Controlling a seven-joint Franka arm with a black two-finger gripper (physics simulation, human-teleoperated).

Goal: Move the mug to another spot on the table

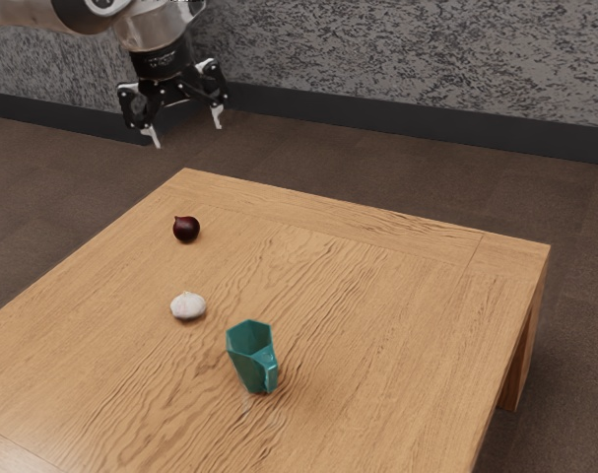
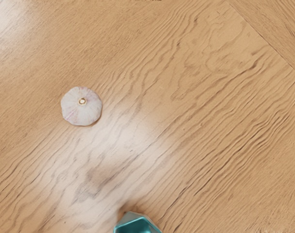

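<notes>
The end effector (image 1: 187, 126) hung released, fingers spread, high above the bench (image 1: 397, 325). The teal mug (image 1: 253, 357) stood well below it, near the garlic (image 1: 188, 305) and toward the bench's near edge, so the reach would run downward and forward.

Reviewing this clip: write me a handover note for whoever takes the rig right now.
Claw: open, empty, raised high, well away from the mug.
Mug: teal, standing on the table toward its near edge, not grasped. Garlic lies close by it, red onion farther back.
Done: no grasp yet.
Left: come down, grip the mug, set it at another spot, probably clear of garlic and onion.
</notes>
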